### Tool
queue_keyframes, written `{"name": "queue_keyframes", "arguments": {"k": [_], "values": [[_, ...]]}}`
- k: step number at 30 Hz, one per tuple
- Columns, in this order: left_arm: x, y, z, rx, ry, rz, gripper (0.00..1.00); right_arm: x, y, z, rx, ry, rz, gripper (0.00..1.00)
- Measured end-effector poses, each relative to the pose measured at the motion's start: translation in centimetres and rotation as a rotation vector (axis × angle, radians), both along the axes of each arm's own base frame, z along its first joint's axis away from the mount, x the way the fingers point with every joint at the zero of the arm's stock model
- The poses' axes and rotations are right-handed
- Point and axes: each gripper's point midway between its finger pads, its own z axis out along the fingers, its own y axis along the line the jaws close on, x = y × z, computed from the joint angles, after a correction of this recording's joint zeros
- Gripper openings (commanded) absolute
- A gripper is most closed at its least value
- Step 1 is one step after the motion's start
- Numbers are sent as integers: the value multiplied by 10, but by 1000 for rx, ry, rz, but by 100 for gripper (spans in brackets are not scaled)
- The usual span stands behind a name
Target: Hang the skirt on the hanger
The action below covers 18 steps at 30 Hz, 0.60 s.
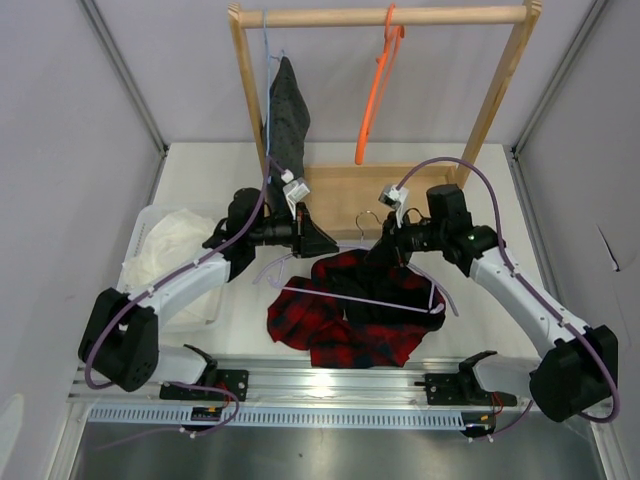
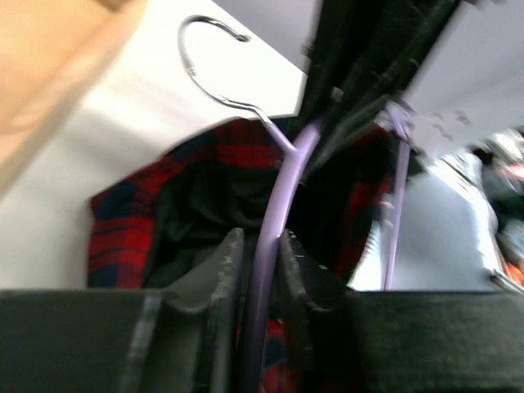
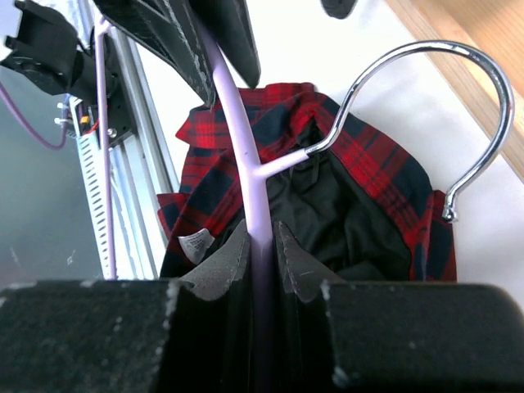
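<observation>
The lilac hanger (image 1: 350, 297) hangs over the red-and-black plaid skirt (image 1: 340, 320), which lies crumpled on the table, black lining showing. My left gripper (image 1: 328, 243) is slightly open around the hanger's left shoulder near the neck; in the left wrist view (image 2: 260, 239) the lilac arm (image 2: 278, 188) runs between its fingers. My right gripper (image 1: 386, 241) is shut on the right shoulder; in the right wrist view (image 3: 262, 236) the arm (image 3: 244, 139) is pinched. The metal hook (image 3: 458, 90) points to the rack. The skirt (image 3: 377, 164) lies below the hanger, one fold seemingly caught over its right end.
A wooden rack (image 1: 385, 17) stands at the back with an orange hanger (image 1: 375, 90) and a dark grey dotted garment (image 1: 288, 115) on a light blue hanger. A white cloth (image 1: 165, 250) lies in a bin at the left. A metal rail (image 1: 330, 385) runs along the near edge.
</observation>
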Motion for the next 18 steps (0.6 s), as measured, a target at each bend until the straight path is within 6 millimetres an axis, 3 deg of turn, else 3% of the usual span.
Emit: {"name": "queue_keyframes", "arguments": {"k": [6,11,18], "values": [[15,9,5,68,-28,205,45,0,-5,1,1,-51,-62,0],[59,56,23,132,-73,569,46,-7,-21,-18,-57,-13,-142,0],[65,96,30,198,-81,785,46,-6,-31,-21,-81,-18,-224,0]]}}
